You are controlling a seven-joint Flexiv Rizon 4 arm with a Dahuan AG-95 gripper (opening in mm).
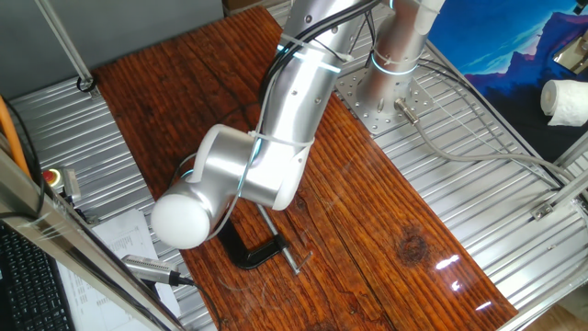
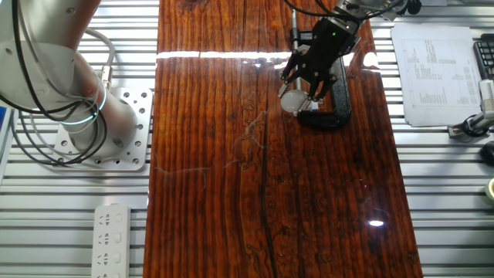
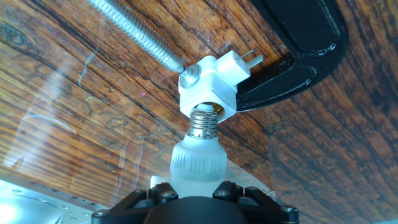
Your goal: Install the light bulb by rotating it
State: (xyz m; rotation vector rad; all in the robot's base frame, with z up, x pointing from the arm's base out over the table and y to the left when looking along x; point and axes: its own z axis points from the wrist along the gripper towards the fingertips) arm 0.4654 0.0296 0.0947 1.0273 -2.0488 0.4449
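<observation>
In the hand view the light bulb [image 3: 198, 160] is white, and its silvery screw base [image 3: 204, 123] points away from me into the mouth of the small white socket block [image 3: 210, 87]. The base threads still show outside the socket. My gripper [image 3: 198, 194] is shut on the bulb's wide end, with black fingers [image 3: 134, 202] on both sides. In the other fixed view the gripper [image 2: 302, 86] reaches down to the bulb [image 2: 293, 100] beside the clamp. In the one fixed view the arm hides the gripper and bulb.
A black C-clamp [image 3: 298, 68] holds the socket block on the wooden board; it also shows in the fixed views [image 2: 328, 116] [image 1: 250, 250]. Its threaded rod [image 3: 134, 34] runs to the upper left. Papers [image 2: 436, 73] lie right, a power strip [image 2: 112, 235] left, and a white roll [image 1: 562, 99] far right.
</observation>
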